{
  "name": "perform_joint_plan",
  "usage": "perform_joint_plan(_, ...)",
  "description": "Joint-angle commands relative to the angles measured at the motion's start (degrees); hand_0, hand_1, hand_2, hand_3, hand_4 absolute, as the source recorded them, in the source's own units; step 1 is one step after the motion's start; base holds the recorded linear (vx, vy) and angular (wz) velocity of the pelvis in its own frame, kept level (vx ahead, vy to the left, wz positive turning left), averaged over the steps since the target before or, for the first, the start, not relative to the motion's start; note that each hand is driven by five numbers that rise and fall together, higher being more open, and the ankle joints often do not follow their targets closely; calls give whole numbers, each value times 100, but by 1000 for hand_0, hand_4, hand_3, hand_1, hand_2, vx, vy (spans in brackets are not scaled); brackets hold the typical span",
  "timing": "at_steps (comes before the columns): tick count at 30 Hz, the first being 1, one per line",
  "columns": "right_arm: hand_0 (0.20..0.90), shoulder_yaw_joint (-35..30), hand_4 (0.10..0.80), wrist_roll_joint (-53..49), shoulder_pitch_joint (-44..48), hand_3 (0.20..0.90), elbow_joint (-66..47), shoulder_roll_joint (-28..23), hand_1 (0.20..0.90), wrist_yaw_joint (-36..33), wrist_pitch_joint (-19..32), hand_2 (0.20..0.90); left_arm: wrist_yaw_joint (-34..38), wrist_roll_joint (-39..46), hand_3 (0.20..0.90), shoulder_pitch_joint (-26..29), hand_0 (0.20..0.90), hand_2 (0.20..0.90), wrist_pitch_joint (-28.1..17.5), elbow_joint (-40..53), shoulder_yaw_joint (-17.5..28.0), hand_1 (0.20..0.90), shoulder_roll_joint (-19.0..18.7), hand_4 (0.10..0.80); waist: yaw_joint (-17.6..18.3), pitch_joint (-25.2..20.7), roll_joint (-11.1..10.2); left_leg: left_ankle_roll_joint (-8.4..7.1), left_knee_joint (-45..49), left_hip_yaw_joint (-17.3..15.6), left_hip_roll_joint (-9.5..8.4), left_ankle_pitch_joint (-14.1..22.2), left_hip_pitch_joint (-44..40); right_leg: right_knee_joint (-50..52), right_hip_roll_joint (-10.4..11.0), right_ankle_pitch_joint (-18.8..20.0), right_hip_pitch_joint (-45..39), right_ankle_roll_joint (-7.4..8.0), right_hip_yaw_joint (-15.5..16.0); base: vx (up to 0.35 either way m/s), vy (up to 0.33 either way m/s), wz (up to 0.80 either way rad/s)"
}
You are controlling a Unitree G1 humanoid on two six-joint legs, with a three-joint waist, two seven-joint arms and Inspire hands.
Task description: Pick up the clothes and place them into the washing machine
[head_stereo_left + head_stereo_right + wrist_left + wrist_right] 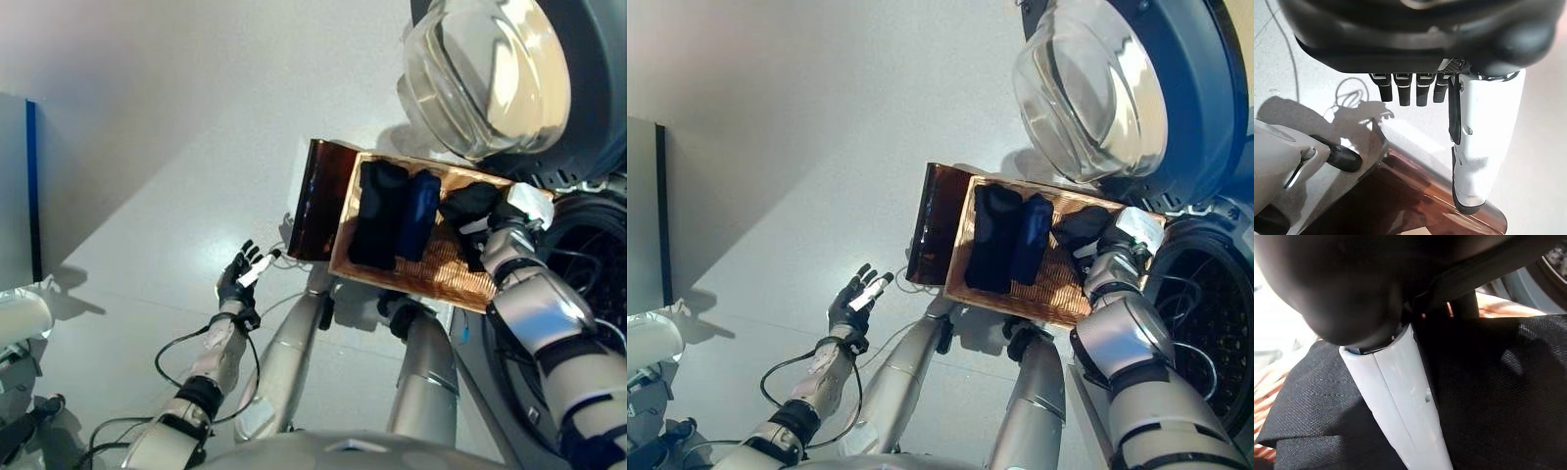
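Note:
A shallow wicker basket (431, 284) rests on a dark brown box (315, 201) beside the washing machine. In it lie a long black cloth (377, 215), a blue cloth (419, 211) and a bunched black cloth (468, 204) at the end nearest the machine. My right hand (502, 227) is on that bunched black cloth. In the right wrist view its white-covered thumb (1400, 396) presses into the black fabric (1508, 396), pinching it against the fingers. My left hand (243, 274) is open and empty above the floor, left of the box.
The washing machine's round glass door (485, 73) stands open above the basket, and the dark drum opening (1215, 313) is to the right of it. A white panel with a blue edge (15, 186) stands at the far left. The box's edge shows in the left wrist view (1415, 196).

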State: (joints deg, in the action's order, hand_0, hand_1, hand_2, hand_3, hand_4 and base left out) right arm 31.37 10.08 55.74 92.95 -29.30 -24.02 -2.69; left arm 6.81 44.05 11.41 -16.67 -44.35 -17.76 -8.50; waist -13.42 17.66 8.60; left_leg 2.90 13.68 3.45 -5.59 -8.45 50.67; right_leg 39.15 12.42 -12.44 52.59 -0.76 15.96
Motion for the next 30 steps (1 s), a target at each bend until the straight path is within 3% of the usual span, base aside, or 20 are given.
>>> perform_joint_plan(1, 200, 145, 300, 3, 74, 200, -61, -135, 200, -46, -19, 200, 86, 64, 900, -150, 900, 900, -346, 210, 54, 900, 26, 800, -69, 99, 452, -385, 418, -97, -143, 767, -143, -1055, 101, 753, -478, 445, -459, 14, 3, -9)
perform_joint_plan(6, 200, -170, 300, -788, 49, 200, -495, -149, 200, 95, 317, 200, 79, 238, 900, -157, 900, 900, -370, -48, 198, 900, -6, 800, 39, 41, 365, -411, 150, -183, -85, 730, -521, -1428, 15, 897, -809, 465, -528, 22, -2, -13)
perform_joint_plan(10, 200, -1060, 300, -2817, -97, 200, -1259, -326, 200, 429, 926, 200, -102, 453, 900, -350, 900, 900, -385, -172, 381, 900, -87, 800, 272, -13, 265, -453, -236, -319, -1, 654, -932, -2007, -91, 1136, -1184, 518, -641, 25, 20, -24)
perform_joint_plan(12, 200, -1282, 300, -3217, -221, 200, -1349, -307, 200, 448, 1061, 200, -135, 486, 900, -419, 900, 900, -386, -174, 403, 900, -85, 800, 301, -23, 254, -457, -306, -338, 22, 635, -1019, -2128, -116, 1169, -1274, 531, -652, 22, 8, -33)
perform_joint_plan(16, 200, -2536, 300, -5799, -1151, 200, -2101, 278, 200, 989, 1816, 200, -325, 566, 900, -668, 900, 900, -444, -163, 424, 900, -77, 800, 454, -68, 243, -464, -603, -429, 108, 587, -1383, -2592, -179, 1294, -1636, 552, -757, 36, 11, -17)
perform_joint_plan(18, 200, -2685, 300, -6074, -1272, 200, -2225, 381, 200, 1017, 1923, 200, -363, 590, 900, -670, 900, 900, -433, -281, 451, 900, -74, 800, 485, -81, 244, -465, -655, -454, 121, 579, -1454, -2674, -204, 1319, -1703, 556, -777, 21, 13, -40)
perform_joint_plan(21, 200, -3525, 300, -7638, -1742, 200, -2722, 1001, 200, 1390, 2419, 200, -414, 696, 900, -652, 900, 900, -472, -496, 401, 900, 60, 800, 610, -112, 298, -441, -776, -557, 127, 425, -1557, -2954, -210, 1557, -1842, 547, -793, -36, 16, -37)
perform_joint_plan(22, 200, -3528, 300, -7659, -1766, 200, -2728, 1010, 200, 1407, 2428, 200, -421, 703, 900, -654, 900, 900, -474, -509, 394, 900, 49, 800, 592, -161, 276, -467, -818, -510, 122, 557, -1645, -2986, -221, 1433, -1919, 584, -844, 36, 18, -9)
perform_joint_plan(24, 200, -4030, 300, -8575, -1944, 200, -3052, 1431, 200, 1658, 2745, 200, -443, 805, 900, -685, 900, 900, -524, -597, 369, 900, 158, 800, 640, -167, 346, -431, -845, -581, 127, 420, -1661, -3038, -226, 1574, -1938, 553, -841, -22, 22, -11)
perform_joint_plan(30, 200, -4757, 300, -9350, -1890, 200, -3145, 1610, 200, 1640, 3288, 200, -483, 870, 900, -705, 900, 900, -554, -735, 191, 900, 268, 800, 690, -297, 521, -422, -915, -616, 73, 465, -1816, -3088, -209, 1555, -2042, 566, -922, 38, 33, -10)
